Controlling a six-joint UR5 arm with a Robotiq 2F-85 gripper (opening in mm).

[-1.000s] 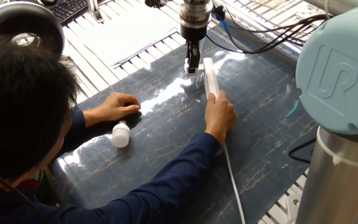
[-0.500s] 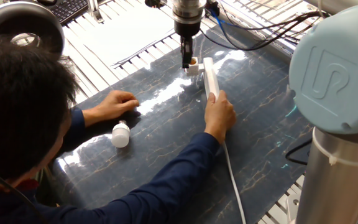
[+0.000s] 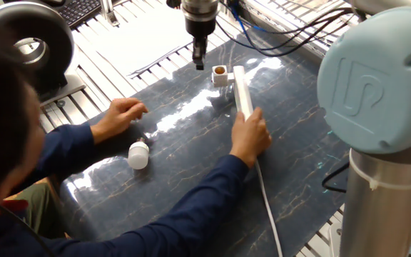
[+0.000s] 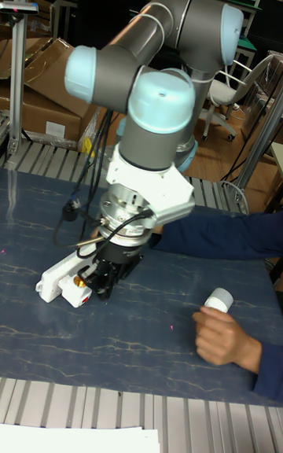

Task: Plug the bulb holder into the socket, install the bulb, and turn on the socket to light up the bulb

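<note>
Now the gripper (image 3: 199,63) hangs clear of the table, up and to the left of the bulb holder (image 3: 221,74), whereas half a second ago its fingers were right against the holder and a second ago they were down at the strip's end. The fingers read as a narrow dark stub with nothing between them; whether a small gap remains cannot be told from either view.

The bulb holder sits at the far end of the socket (image 3: 242,93), touching it, with its copper threaded opening facing up. In the tall fixed view the holder (image 4: 77,284) shows at the near end of the socket (image 4: 60,274), just beside the gripper (image 4: 102,280). Judged from this, the holder is released and appears seated, so the plug-in step is likely complete; full seating cannot be confirmed.

A person's hand (image 3: 250,135) presses on the near part of the socket, steadying it. The white cord (image 3: 268,207) runs toward the table edge.

The bulb (image 3: 138,154) lies on its side on the table (image 3: 191,164), well apart from the socket, near the person's other hand (image 3: 122,114). Installing the bulb is probably the next step. The switch state cannot be made out.
</note>
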